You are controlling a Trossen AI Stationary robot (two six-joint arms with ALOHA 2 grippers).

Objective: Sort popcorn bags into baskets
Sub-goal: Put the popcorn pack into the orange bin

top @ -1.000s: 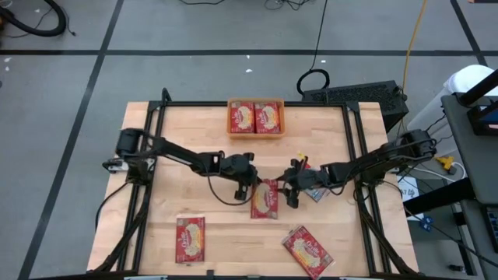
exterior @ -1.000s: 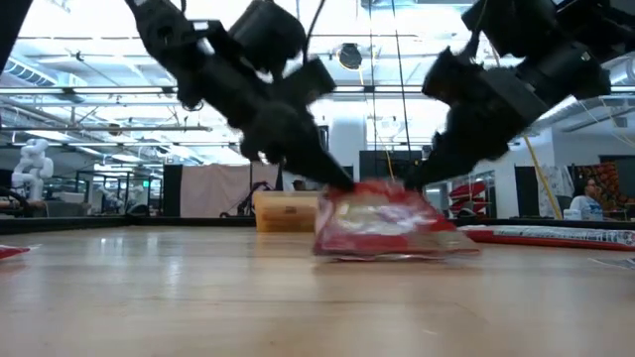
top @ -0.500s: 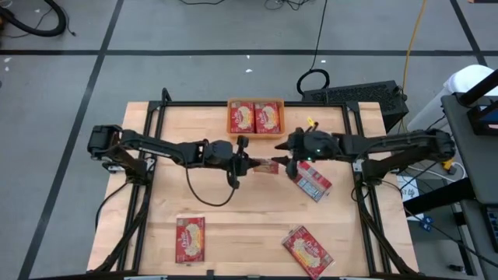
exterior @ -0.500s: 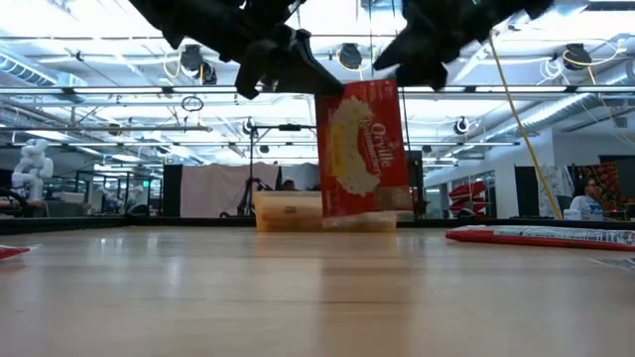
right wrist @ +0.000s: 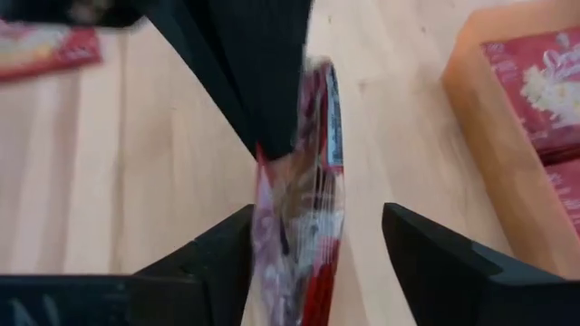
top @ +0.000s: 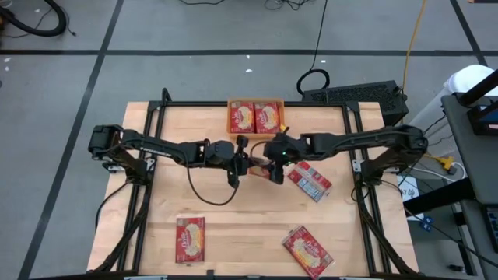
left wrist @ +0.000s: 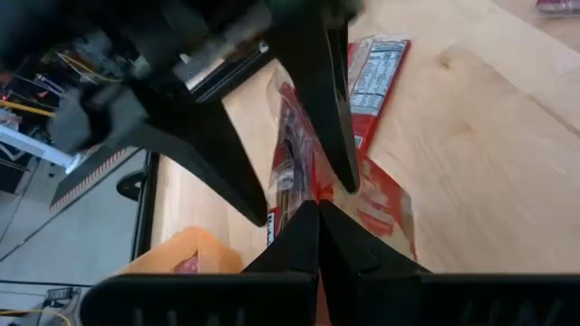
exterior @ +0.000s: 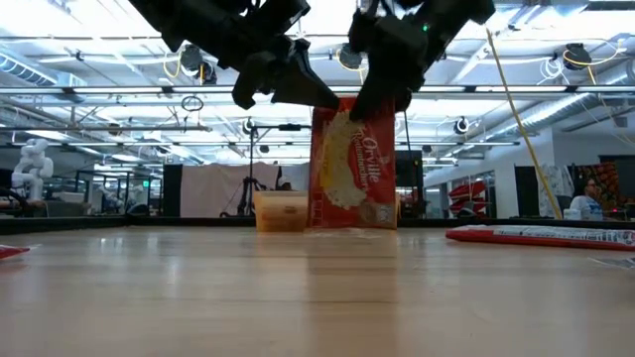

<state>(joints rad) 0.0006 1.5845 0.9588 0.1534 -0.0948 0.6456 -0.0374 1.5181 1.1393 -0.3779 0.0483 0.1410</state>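
My left gripper (top: pixel 249 165) is shut on a red popcorn bag (exterior: pixel 352 164), which hangs upright over the middle of the table. My right gripper (right wrist: pixel 313 258) is open, with one finger on each side of the same bag (right wrist: pixel 304 181); I cannot tell whether either finger touches it. The orange basket (top: pixel 231 118) stands at the far edge and holds two bags. On the table lie three more bags: one with its silver label side up (top: pixel 309 180), one near left (top: pixel 190 239) and one near right (top: pixel 307 250). My left gripper pinches the bag's top edge (exterior: pixel 325 103) between its two shut fingers, near one upper corner. The fingers come slanting down from the table's left side. The bag hangs upright below them, clear of the table.
Black frame rails (top: pixel 148 171) run along the table's left and right sides. Bare wood (top: pixel 233 218) lies between the near bags and the arms. The basket (right wrist: pixel 507 91) is a short way beyond the held bag.
My left gripper has risen and rolled, lifting the bag off the table; the bag has gone from slanting, its top edge already raised, to hanging upright. My right gripper has risen too and moved toward the far edge, then left toward the held bag, until its fingers straddle it.
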